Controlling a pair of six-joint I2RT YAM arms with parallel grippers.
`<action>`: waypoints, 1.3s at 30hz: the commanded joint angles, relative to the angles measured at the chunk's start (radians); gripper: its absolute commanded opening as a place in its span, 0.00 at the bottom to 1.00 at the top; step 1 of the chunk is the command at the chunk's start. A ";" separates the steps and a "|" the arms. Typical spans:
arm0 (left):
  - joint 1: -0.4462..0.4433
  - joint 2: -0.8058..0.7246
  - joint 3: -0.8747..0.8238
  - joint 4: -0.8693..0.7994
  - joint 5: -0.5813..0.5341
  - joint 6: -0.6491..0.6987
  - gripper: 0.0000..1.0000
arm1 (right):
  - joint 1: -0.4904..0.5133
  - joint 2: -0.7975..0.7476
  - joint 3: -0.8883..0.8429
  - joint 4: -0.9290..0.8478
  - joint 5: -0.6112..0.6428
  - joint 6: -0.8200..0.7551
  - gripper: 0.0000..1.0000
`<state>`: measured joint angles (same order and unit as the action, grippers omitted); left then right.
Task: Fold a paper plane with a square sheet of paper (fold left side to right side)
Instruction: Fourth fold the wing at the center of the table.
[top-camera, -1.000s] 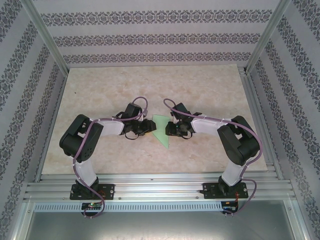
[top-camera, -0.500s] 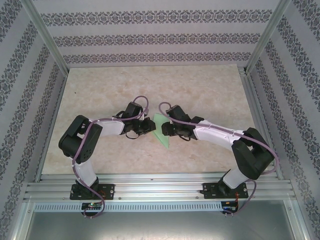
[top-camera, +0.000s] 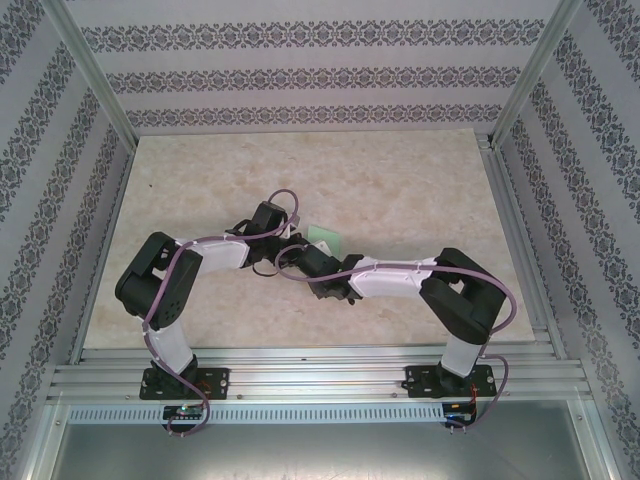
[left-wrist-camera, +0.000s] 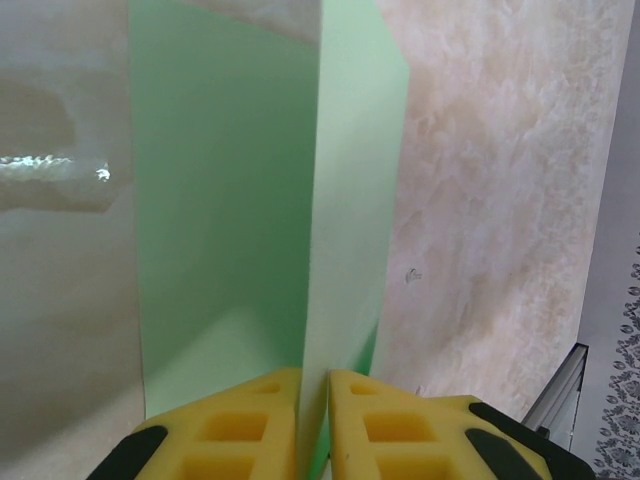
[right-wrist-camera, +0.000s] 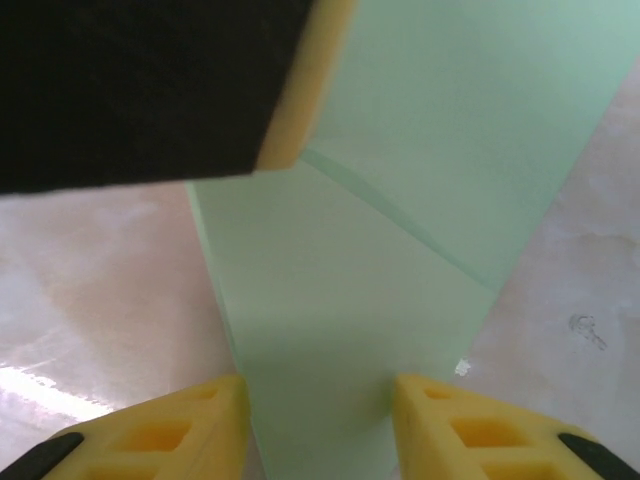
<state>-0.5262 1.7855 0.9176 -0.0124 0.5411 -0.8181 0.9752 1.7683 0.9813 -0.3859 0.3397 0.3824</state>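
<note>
The square sheet of paper (top-camera: 323, 238) is light green and creased, and the arms cover most of it in the top view. In the left wrist view one flap of the paper (left-wrist-camera: 352, 200) stands upright, and my left gripper (left-wrist-camera: 315, 425) is shut on its lower edge; the other part lies flat to the left. My left gripper (top-camera: 291, 248) sits at the sheet's left side. My right gripper (right-wrist-camera: 320, 430) is open, its yellow fingers standing either side of the paper's (right-wrist-camera: 340, 290) narrow end. In the top view the right gripper (top-camera: 312, 263) reaches across from the right.
The marble-patterned tabletop (top-camera: 400, 180) lies bare behind and to both sides of the arms. A black and yellow finger of the left gripper (right-wrist-camera: 150, 90) hangs close in front of the right wrist camera. Patterned walls and a metal frame (top-camera: 515, 90) enclose the table.
The right arm has swung left and stretched low over the paper, covering most of it. The left gripper has closed on the paper's flap and stayed near its place.
</note>
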 joint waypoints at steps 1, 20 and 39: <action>-0.012 -0.032 0.028 -0.021 -0.003 0.011 0.16 | 0.008 0.011 0.029 -0.015 0.061 -0.016 0.40; 0.039 -0.240 0.008 -0.155 -0.109 0.085 0.55 | -0.077 -0.108 -0.124 0.115 -0.135 0.029 0.11; -0.040 -0.065 0.003 0.016 0.009 0.022 0.44 | -0.181 -0.200 -0.280 0.297 -0.353 0.085 0.18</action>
<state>-0.5591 1.7138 0.8776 -0.0490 0.5266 -0.7860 0.8074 1.5993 0.7109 -0.1349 0.0380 0.4519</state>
